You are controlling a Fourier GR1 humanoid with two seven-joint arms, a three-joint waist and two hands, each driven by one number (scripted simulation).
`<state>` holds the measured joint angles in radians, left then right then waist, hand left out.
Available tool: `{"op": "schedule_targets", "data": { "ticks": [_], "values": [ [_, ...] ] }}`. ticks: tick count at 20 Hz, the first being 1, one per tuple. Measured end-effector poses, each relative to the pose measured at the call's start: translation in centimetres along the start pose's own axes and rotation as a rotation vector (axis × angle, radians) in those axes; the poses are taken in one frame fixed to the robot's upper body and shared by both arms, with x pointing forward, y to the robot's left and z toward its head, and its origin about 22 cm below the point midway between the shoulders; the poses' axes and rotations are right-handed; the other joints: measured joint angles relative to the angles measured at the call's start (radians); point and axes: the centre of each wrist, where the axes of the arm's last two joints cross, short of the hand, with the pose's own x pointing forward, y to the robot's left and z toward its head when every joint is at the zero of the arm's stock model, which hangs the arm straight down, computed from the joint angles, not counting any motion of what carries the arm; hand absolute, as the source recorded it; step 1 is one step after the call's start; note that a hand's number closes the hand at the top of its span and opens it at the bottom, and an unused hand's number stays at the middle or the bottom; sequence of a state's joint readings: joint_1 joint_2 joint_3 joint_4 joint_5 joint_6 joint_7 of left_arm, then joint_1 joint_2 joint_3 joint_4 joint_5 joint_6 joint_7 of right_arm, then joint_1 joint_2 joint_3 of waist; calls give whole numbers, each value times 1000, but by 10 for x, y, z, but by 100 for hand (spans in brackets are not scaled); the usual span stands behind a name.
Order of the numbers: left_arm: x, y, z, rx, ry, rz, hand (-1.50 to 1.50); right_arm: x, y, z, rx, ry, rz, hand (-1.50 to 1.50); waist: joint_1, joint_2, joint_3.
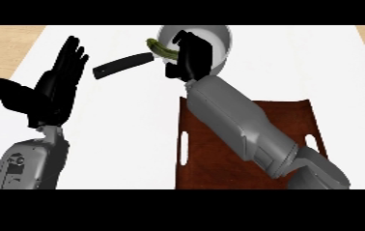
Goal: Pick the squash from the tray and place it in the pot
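The flat white worktop (128,128) fills nearly the whole view, with a pale wooden strip (18,41) showing beyond its far left corner. Two things rest directly on it. A dark reddish-brown rectangular tray (285,116) lies on the near right part, with a narrow slot (185,148) cut along its left edge and another along its right. A round grey metal pot (222,36) stands at the far middle, beyond the tray's far edge, near it but apart. Its long black handle (122,64) points left, angled slightly nearer, over bare white surface.
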<state>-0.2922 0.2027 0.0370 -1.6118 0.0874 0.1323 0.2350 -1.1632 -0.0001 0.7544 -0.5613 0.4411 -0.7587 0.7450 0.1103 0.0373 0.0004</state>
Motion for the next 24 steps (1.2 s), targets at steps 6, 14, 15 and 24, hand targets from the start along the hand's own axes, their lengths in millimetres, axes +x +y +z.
{"op": "schedule_targets", "data": {
  "ticks": [6, 14, 15, 24],
  "values": [
    [0, -3, 0, -6, -5, 8, 0, -6, -3, 2, 46, -33, -229, -150, 6, 4, 2],
    [0, 4, -1, 19, 3, 5, 0, -14, -18, -6, -16, -45, -560, -150, -20, -4, 3],
    [-4, 7, 2, 22, 7, 1, 0, -20, -19, -9, -18, -46, -584, -150, -26, -6, 2],
    [-17, 18, 11, 78, 27, -3, 0, -72, -19, -30, 36, -68, -716, -150, -79, -26, 1]
  ]
}}
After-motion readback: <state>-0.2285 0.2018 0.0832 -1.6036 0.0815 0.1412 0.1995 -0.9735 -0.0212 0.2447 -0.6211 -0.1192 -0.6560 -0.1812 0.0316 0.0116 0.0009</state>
